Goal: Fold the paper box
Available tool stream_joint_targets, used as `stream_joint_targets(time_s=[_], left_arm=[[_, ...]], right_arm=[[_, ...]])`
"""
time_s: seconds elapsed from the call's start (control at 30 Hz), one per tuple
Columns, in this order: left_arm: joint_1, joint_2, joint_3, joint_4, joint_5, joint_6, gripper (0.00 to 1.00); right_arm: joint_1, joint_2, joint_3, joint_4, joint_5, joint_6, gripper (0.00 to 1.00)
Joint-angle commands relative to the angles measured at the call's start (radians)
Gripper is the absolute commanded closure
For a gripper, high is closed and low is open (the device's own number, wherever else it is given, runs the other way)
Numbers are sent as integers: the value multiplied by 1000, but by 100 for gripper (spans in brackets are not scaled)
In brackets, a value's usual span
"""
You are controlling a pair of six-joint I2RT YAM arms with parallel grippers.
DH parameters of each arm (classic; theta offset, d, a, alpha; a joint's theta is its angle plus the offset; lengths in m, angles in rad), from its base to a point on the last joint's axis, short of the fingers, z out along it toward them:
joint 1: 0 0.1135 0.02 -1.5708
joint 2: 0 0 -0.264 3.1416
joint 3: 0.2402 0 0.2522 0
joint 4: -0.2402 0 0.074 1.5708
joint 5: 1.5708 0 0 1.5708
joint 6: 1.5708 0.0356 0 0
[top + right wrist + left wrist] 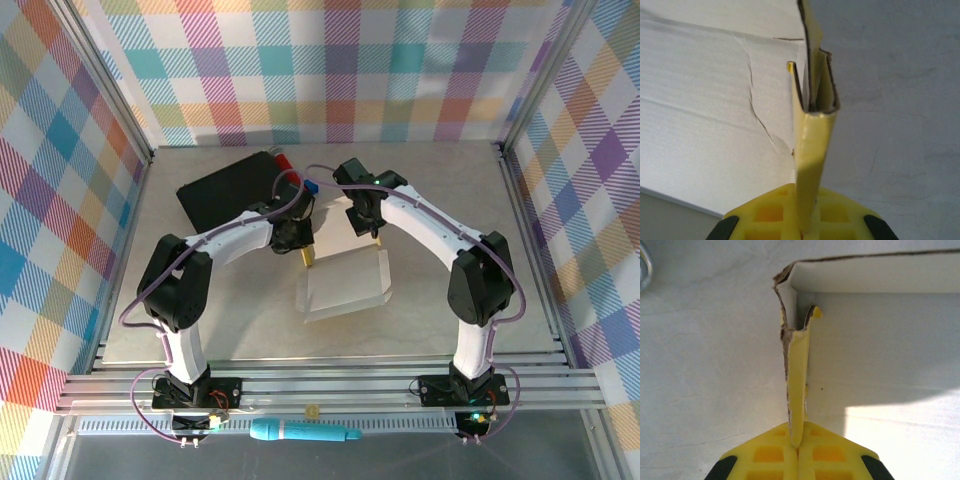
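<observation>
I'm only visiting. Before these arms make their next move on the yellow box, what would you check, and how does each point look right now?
1. The left end effector is shut on the paper box, on its side flap: ok.
2. The right end effector is shut on the opposite flap: ok.
3. The cardboard is undamaged: not ok. There is a ragged torn corner and a cracked crease in the panel.
4. The black case lies apart from the box: ok.
5. The box base sits flat on the table: cannot tell.
</observation>
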Motion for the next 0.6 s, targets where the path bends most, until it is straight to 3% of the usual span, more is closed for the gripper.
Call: stream_joint_targets(time_s=[0.0, 0.57], left_arm=[[0, 32, -30, 59, 75, -17, 95], [0, 40, -81, 100, 140, -35, 84]], right_arm=[[7, 11, -7, 64, -27, 2, 100], [5, 38, -2, 50, -14, 5, 100]])
